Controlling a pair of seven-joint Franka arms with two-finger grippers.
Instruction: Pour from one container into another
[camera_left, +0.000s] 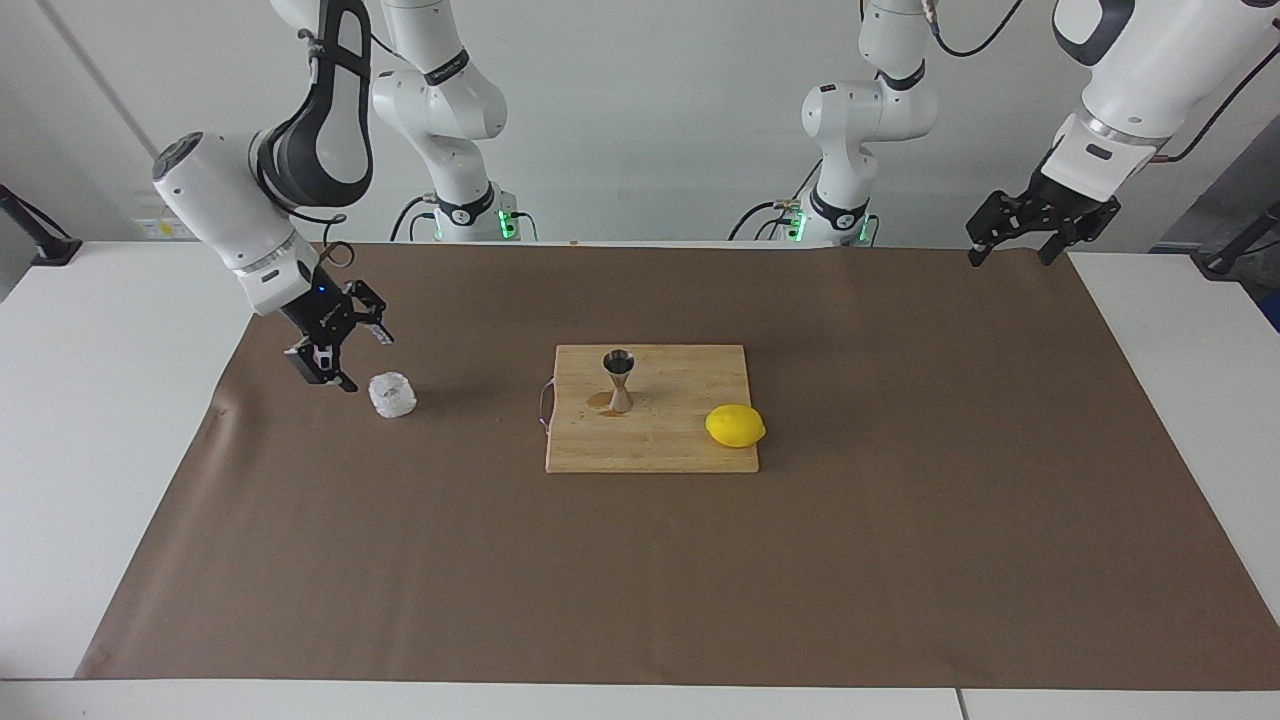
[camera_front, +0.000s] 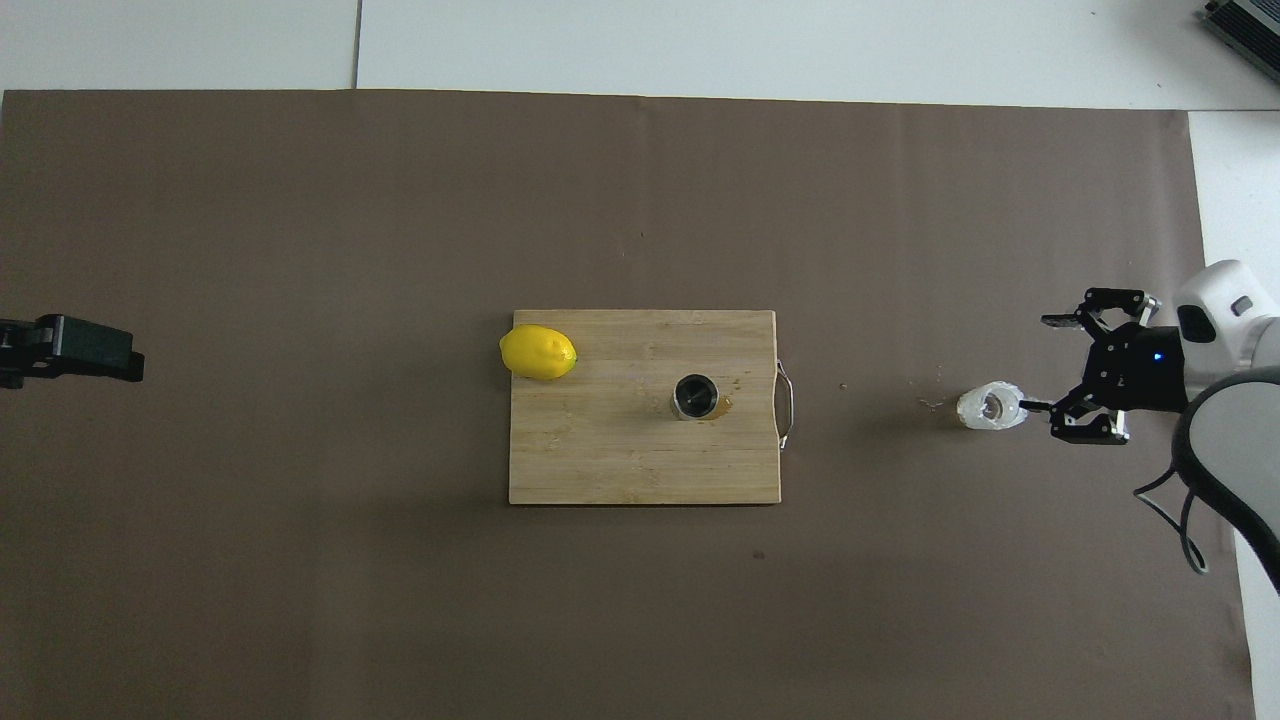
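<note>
The whitish crinkled cup (camera_left: 392, 394) (camera_front: 990, 407) stands upright by itself on the brown mat, toward the right arm's end of the table. My right gripper (camera_left: 364, 361) (camera_front: 1040, 362) hangs open just above and beside it, holding nothing. The steel hourglass jigger (camera_left: 619, 380) (camera_front: 694, 396) stands upright on the wooden cutting board (camera_left: 650, 445) (camera_front: 620, 460) mid-table, with a small brownish wet patch at its foot. My left gripper (camera_left: 1010, 248) (camera_front: 70, 348) waits open over the mat's edge at the left arm's end.
A yellow lemon (camera_left: 735, 426) (camera_front: 538, 352) lies on the board's corner toward the left arm's end. The board has a metal handle (camera_left: 544, 402) on the edge toward the cup. The brown mat (camera_left: 900, 520) covers most of the white table.
</note>
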